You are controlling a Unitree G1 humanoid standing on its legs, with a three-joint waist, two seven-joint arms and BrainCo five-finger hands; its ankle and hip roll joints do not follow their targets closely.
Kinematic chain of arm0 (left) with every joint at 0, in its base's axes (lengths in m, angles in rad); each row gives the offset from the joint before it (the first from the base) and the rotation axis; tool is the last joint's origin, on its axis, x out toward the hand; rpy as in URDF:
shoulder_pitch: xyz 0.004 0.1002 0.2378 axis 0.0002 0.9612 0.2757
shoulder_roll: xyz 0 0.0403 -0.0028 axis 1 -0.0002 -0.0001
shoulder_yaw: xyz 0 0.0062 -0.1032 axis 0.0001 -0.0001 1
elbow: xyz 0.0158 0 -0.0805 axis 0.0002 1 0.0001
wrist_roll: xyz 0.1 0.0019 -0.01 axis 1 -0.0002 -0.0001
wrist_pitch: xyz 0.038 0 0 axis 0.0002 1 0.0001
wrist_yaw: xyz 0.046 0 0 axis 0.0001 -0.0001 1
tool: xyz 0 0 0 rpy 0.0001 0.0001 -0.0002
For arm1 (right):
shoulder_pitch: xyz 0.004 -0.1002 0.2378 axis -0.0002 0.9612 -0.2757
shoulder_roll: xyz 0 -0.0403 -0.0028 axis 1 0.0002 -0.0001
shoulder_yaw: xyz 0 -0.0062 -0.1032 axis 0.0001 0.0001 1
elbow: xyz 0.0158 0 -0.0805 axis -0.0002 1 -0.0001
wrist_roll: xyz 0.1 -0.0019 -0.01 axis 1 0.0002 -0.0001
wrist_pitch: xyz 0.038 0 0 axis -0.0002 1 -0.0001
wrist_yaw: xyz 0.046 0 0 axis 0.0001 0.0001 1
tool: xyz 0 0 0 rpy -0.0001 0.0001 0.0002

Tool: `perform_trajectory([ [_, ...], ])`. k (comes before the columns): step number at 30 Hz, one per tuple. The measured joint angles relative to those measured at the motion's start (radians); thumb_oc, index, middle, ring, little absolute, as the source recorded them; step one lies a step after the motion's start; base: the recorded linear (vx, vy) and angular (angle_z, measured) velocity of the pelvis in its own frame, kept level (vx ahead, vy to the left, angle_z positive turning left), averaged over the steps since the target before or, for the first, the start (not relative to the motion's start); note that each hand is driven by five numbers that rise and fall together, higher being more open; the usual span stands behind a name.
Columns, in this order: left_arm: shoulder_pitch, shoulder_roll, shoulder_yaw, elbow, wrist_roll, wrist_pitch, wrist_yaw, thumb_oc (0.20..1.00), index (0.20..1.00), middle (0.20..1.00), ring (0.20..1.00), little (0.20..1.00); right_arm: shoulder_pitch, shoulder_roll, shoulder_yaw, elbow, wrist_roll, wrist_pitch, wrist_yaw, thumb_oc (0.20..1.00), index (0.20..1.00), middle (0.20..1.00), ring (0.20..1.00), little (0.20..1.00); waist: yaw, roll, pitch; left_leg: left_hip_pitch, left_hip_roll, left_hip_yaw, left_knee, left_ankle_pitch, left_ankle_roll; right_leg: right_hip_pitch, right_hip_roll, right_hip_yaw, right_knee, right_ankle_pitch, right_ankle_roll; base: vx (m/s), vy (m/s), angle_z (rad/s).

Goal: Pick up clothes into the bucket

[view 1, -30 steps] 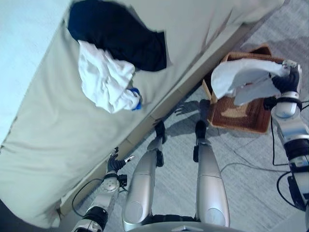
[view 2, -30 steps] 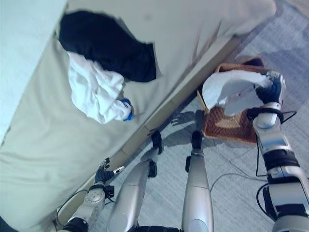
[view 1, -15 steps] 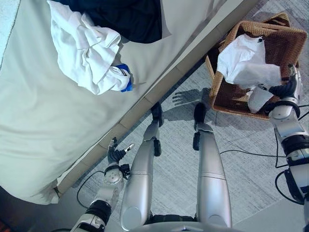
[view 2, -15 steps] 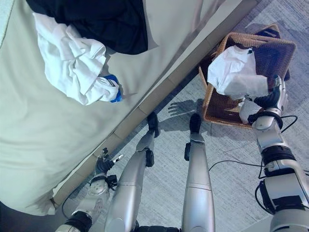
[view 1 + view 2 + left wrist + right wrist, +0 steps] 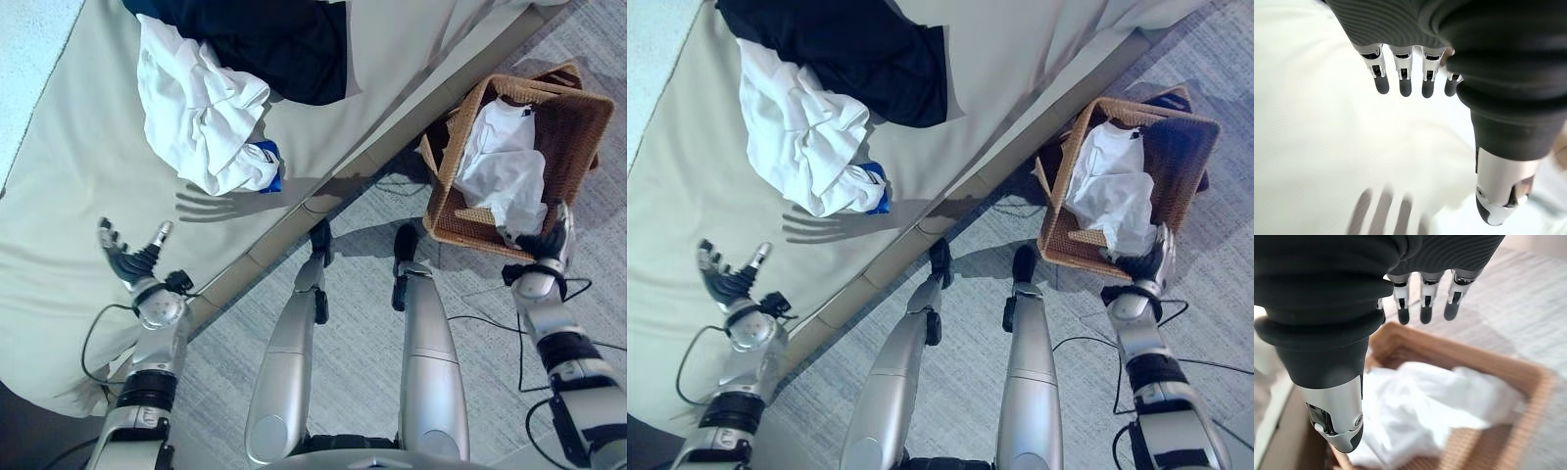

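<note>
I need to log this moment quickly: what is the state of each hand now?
Left hand: open, fingers spread, holding nothing, over the bed.
Right hand: open, empty, by the basket.

Light was bright and even, with a cool bluish tint in both eye views. It came from above: the left hand [image 5: 129,262], fingers spread, threw a clear shadow on the bed sheet [image 5: 78,176] just beside the white shirt [image 5: 201,122]. The dark garment [image 5: 284,44] showed little fold detail. Soft shadows lay on the grey floor [image 5: 353,323] beside the wicker basket [image 5: 568,117]. In the left wrist view the sheet glared nearly white, the finger shadows soft. In the right wrist view the basket and the white cloth [image 5: 1425,406] were blurred, while the right hand [image 5: 1422,303] stayed sharp.
</note>
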Motion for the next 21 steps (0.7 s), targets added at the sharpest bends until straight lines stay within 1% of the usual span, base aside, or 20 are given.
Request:
perform_trajectory([
  [1,-0.002,0.025,0.005,-0.043,0.036,-0.001,0.021,1.000,1.000,1.000,1.000,1.000,0.043,0.023,-0.004,-0.016,-0.008,-0.009,-0.004,1.000,1.000,1.000,1.000,1.000,-0.004,-0.001,0.000,0.012,0.002,-0.001,0.003,0.001,-0.006,0.018,0.002,-0.005,-0.007,0.003,-0.001,-0.01,0.034,-0.01],
  [3,-0.011,0.081,0.010,-0.066,0.081,0.000,0.036,1.000,1.000,1.000,1.000,1.000,0.081,0.055,0.003,-0.012,-0.019,-0.023,0.000,1.000,1.000,1.000,1.000,1.000,-0.022,-0.001,0.000,0.034,0.011,-0.011,-0.003,-0.005,-0.014,0.049,0.009,-0.008,-0.029,0.003,0.001,-0.01,0.038,-0.02],
  [4,-0.015,0.098,0.010,-0.065,0.088,0.004,0.036,1.000,1.000,1.000,1.000,1.000,0.091,0.061,0.003,-0.010,-0.019,-0.029,0.001,1.000,1.000,1.000,1.000,1.000,-0.024,-0.001,0.000,0.040,0.011,-0.011,-0.003,-0.005,-0.014,0.057,0.010,-0.008,-0.035,0.005,0.004,0.00,0.039,-0.09],
  [5,-0.024,0.131,0.013,-0.063,0.109,0.009,0.037,1.000,1.000,1.000,1.000,1.000,0.109,0.073,0.005,-0.008,-0.019,-0.035,0.006,1.000,1.000,1.000,1.000,1.000,-0.042,-0.002,-0.001,0.054,0.015,-0.011,-0.005,-0.007,-0.016,0.075,0.015,-0.006,-0.050,0.009,0.011,-0.01,0.041,-0.13],
  [6,-0.029,0.164,0.013,-0.062,0.118,0.010,0.035,1.000,1.000,1.000,1.000,1.000,0.116,0.084,0.008,-0.007,-0.019,-0.040,0.012,1.000,1.000,1.000,1.000,1.000,-0.048,-0.003,-0.001,0.061,0.019,-0.009,-0.005,-0.011,-0.015,0.089,0.021,-0.005,-0.064,0.014,0.018,-0.01,0.043,-0.16],
  [7,-0.036,0.174,0.013,-0.062,0.118,0.009,0.035,1.000,1.000,1.000,1.000,1.000,0.122,0.085,0.012,-0.007,-0.019,-0.042,0.015,1.000,1.000,1.000,1.000,1.000,-0.049,-0.003,-0.001,0.064,0.020,-0.006,-0.006,-0.013,-0.013,0.091,0.024,-0.006,-0.068,0.016,0.021,-0.01,0.051,-0.21],
  [9,-0.079,0.220,0.008,-0.019,0.139,0.023,0.024,1.000,1.000,1.000,1.000,1.000,0.143,0.088,0.047,-0.007,-0.019,-0.052,0.045,1.000,1.000,1.000,1.000,1.000,-0.069,-0.013,-0.002,0.072,0.030,0.010,-0.008,-0.013,-0.014,0.104,0.031,0.002,-0.096,0.034,0.025,-0.01,0.043,-0.21],
  [10,-0.106,0.246,0.003,0.025,0.154,0.034,0.017,1.000,1.000,1.000,1.000,1.000,0.148,0.096,0.071,-0.009,-0.019,-0.058,0.058,1.000,1.000,1.000,1.000,1.000,-0.080,-0.022,-0.004,0.074,0.033,0.012,-0.008,-0.013,-0.015,0.109,0.037,0.004,-0.108,0.040,0.028,-0.01,0.044,-0.14],
  [11,-0.122,0.263,-0.007,0.054,0.155,0.038,0.011,1.000,1.000,1.000,1.000,1.000,0.149,0.100,0.083,-0.010,-0.019,-0.060,0.066,1.000,1.000,1.000,1.000,1.000,-0.072,-0.026,-0.003,0.076,0.035,0.012,-0.008,-0.014,-0.015,0.114,0.040,0.005,-0.114,0.042,0.029,0.00,0.066,-0.16],
  [12,-0.145,0.292,-0.014,0.097,0.162,0.050,-0.013,1.000,1.000,1.000,1.000,1.000,0.157,0.116,0.095,-0.022,-0.019,-0.068,0.082,1.000,1.000,1.000,1.000,1.000,-0.094,-0.044,-0.005,0.077,0.040,0.016,-0.009,-0.013,-0.023,0.116,0.046,0.016,-0.129,0.052,0.030,0.00,0.053,-0.18],
  [13,-0.146,0.310,-0.020,0.112,0.166,0.055,-0.020,1.000,1.000,1.000,1.000,1.000,0.159,0.121,0.107,-0.029,-0.020,-0.071,0.088,1.000,1.000,1.000,1.000,1.000,-0.088,-0.051,-0.006,0.077,0.041,0.020,-0.008,-0.014,-0.024,0.117,0.050,0.015,-0.134,0.054,0.032,0.00,0.069,-0.24],
  [14,-0.162,0.329,-0.036,0.148,0.186,0.066,-0.039,1.000,1.000,1.000,1.000,1.000,0.168,0.130,0.123,-0.043,-0.021,-0.078,0.098,1.000,1.000,1.000,1.000,1.000,-0.095,-0.070,-0.008,0.078,0.046,0.035,-0.008,-0.017,-0.028,0.116,0.054,0.023,-0.143,0.060,0.033,0.00,0.036,-0.20],
  [15,-0.168,0.333,-0.043,0.157,0.192,0.071,-0.049,1.000,1.000,1.000,1.000,1.000,0.171,0.134,0.124,-0.046,-0.021,-0.079,0.106,1.000,1.000,1.000,1.000,1.000,-0.104,-0.076,-0.007,0.078,0.049,0.038,-0.008,-0.017,-0.029,0.117,0.061,0.026,-0.147,0.063,0.031,0.00,0.057,-0.26],
  [16,-0.182,0.353,-0.079,0.183,0.194,0.077,-0.068,1.000,1.000,1.000,1.000,1.000,0.178,0.141,0.130,-0.059,-0.027,-0.081,0.116,1.000,1.000,1.000,1.000,1.000,-0.106,-0.091,-0.006,0.078,0.054,0.046,-0.007,-0.018,-0.029,0.118,0.065,0.035,-0.162,0.072,0.036,0.08,0.057,-0.19],
  [17,-0.183,0.358,-0.087,0.191,0.195,0.077,-0.079,1.000,1.000,1.000,1.000,1.000,0.180,0.141,0.138,-0.064,-0.031,-0.085,0.122,1.000,1.000,1.000,1.000,1.000,-0.107,-0.096,-0.007,0.077,0.055,0.049,-0.007,-0.019,-0.029,0.118,0.068,0.038,-0.166,0.075,0.037,0.08,0.094,-0.23],
  [18,-0.193,0.359,-0.104,0.204,0.195,0.078,-0.093,1.000,1.000,1.000,1.000,1.000,0.188,0.141,0.148,-0.077,-0.038,-0.091,0.128,1.000,1.000,1.000,1.000,1.000,-0.109,-0.107,-0.005,0.077,0.058,0.057,-0.003,-0.031,-0.029,0.119,0.070,0.045,-0.172,0.073,0.038,0.09,0.073,-0.15],
  [19,-0.200,0.360,-0.120,0.217,0.196,0.078,-0.098,1.000,1.000,1.000,1.000,1.000,0.192,0.140,0.153,-0.083,-0.039,-0.096,0.133,1.000,1.000,1.000,1.000,1.000,-0.110,-0.110,-0.005,0.072,0.062,0.064,0.004,-0.030,-0.024,0.119,0.078,0.047,-0.173,0.084,0.039,0.01,0.062,-0.18],
  [20,-0.207,0.365,-0.139,0.239,0.212,0.086,-0.112,1.000,1.000,1.000,1.000,1.000,0.194,0.141,0.166,-0.093,-0.041,-0.101,0.137,1.000,1.000,1.000,1.000,1.000,-0.108,-0.115,-0.005,0.061,0.068,0.063,0.030,-0.049,-0.027,0.122,0.080,0.050,-0.185,0.081,0.042,0.00,0.024,-0.18],
  [21,-0.221,0.367,-0.154,0.252,0.230,0.095,-0.125,1.000,1.000,1.000,1.000,1.000,0.197,0.145,0.168,-0.097,-0.046,-0.106,0.145,1.000,1.000,1.000,1.000,1.000,-0.113,-0.125,-0.005,0.052,0.073,0.066,0.044,-0.053,-0.027,0.120,0.085,0.052,-0.190,0.087,0.039,0.00,0.030,-0.14],
])
